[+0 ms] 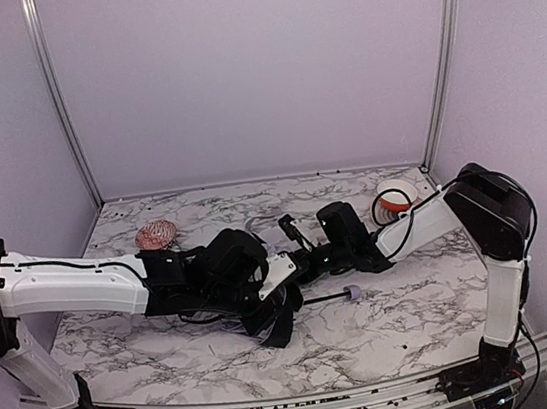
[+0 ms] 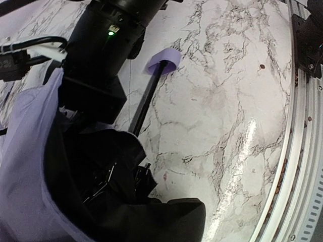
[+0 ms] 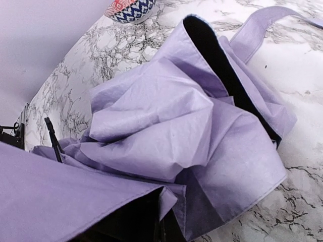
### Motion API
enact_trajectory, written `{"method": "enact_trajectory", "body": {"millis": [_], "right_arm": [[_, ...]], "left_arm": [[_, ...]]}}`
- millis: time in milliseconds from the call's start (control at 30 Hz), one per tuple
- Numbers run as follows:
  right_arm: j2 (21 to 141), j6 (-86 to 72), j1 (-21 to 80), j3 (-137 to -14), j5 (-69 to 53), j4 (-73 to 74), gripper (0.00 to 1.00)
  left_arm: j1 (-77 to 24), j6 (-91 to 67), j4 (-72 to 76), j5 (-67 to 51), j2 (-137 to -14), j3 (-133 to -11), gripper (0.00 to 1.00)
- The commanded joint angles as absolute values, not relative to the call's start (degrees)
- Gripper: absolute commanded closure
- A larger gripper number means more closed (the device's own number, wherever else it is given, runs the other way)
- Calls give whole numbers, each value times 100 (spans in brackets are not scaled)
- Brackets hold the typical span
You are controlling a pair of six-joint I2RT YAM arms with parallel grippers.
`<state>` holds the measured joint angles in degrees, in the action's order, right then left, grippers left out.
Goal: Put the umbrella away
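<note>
Umbrella of crumpled shiny lavender fabric, centre frame: likely limp and slippery; thin black shaft offers firmer hold. Jaws of left gripper and right gripper cannot be told.

Umbrella: creased lavender cloth, faint sheen; matt black inside. Table: glossy marbled surface. Edge rail: brushed metal.
</note>
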<state>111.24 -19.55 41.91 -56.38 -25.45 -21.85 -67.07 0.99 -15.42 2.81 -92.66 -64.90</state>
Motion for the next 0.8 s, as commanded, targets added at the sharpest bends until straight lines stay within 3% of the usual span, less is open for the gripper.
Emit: {"method": "enact_trajectory", "body": {"millis": [0,300,467,533,633,767], "right_arm": [[11177,-2202,4157,-5683,-2334,-2443,100],[11164,-2414,4157,-5573,-2410,-2692,100],[11150,-2164,4143,-5612,-2531,-2630,100],[11161,-2099,4140,-5617,-2591,-2632,100],[11159,-2031,4140,-5636,-2606,-2614,100],[11153,-1923,4140,-5771,-2664,-2517,100]], "left_arm": [[-6764,618,-1218,110,-9705,-6779,100],[-6760,1095,-997,-73,-10104,-7556,98],[-6725,1342,-1174,346,-9097,-7047,39],[-6633,1349,-1191,515,-8385,-6698,22],[-6260,1058,-1076,819,-7653,-6180,14],[-5648,612,-1020,858,-7488,-5743,12]]}}
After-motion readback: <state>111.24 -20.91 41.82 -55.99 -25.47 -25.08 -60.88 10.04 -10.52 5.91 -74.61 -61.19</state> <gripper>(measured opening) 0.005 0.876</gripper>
